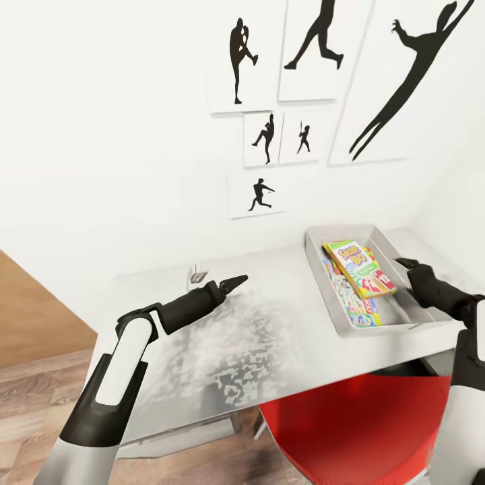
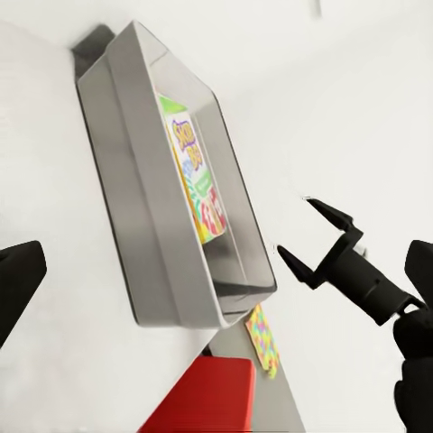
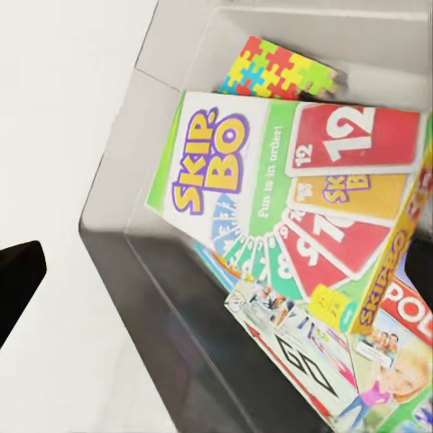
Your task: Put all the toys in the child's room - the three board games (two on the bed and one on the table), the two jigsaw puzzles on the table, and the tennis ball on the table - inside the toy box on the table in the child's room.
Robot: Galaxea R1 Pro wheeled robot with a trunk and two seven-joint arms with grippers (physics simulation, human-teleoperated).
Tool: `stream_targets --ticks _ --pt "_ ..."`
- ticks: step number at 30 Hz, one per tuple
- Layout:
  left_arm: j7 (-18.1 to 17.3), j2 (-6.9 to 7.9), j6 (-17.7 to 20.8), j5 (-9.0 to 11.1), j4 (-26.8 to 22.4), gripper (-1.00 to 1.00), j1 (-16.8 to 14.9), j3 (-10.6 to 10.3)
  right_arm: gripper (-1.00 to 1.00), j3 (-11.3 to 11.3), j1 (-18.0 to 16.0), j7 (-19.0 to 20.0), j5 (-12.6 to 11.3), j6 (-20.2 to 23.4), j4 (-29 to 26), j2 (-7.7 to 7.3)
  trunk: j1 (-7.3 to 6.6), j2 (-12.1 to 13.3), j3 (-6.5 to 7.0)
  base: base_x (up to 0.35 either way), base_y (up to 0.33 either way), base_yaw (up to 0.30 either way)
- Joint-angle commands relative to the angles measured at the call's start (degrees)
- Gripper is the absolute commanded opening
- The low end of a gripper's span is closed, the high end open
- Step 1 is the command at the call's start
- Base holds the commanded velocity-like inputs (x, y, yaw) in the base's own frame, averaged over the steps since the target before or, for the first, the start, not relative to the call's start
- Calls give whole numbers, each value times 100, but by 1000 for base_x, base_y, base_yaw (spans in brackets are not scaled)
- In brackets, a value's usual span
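Note:
The toy box [image 1: 316, 244] stands at the table's [image 1: 269, 337] right end. In it the SKIP-BO board game [image 1: 358, 268] lies tilted on other printed boxes [image 1: 353, 304]. The right wrist view shows the SKIP-BO box [image 3: 271, 180] over the MONOPOLY box [image 3: 401, 329] and a third game box [image 3: 289, 338], with a jigsaw puzzle [image 3: 275, 68] in the box's corner. Another jigsaw puzzle [image 2: 262, 338] lies on the table outside the toy box [image 2: 135, 180]. My right gripper [image 1: 405, 263] [image 2: 293, 225] hangs open and empty over the box's right wall. My left gripper [image 1: 237, 279] is open above the bare tabletop. The tennis ball and the bed are out of view.
A red chair [image 1: 357, 431] is tucked under the table's front edge, below the toy box. A small white fitting [image 1: 197, 273] sits on the table against the wall. Silhouette pictures [image 1: 269, 135] hang above. Wooden floor [image 1: 40, 404] lies to the left.

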Motion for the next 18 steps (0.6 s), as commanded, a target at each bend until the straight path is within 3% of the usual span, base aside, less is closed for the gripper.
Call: stream_targets --ticks 1,8,14,16,18 --pt "-26 -3 25 -21 0 100 -5 4 100 -5 109 -89 -147 89 -226 -4 2 -10 -10 -159 0 0" --pt "-43 -14 26 -21 -1 100 -6 -3 100 -5 642 -132 -387 434 -974 -77 2 -10 -10 -233 0 0" --pt "-68 -31 26 -18 -9 100 -6 -9 100 57 919 141 -476 610 -1235 -486 2 -10 -10 -297 0 0" --pt "-70 -34 26 -17 -11 100 -6 -10 100 57 939 219 -477 623 -1254 -543 2 -10 -10 -265 0 0" --pt "-135 31 -36 -76 -69 100 60 56 100 -9 998 151 -426 673 -1232 -475 2 -10 -10 0 0 0"
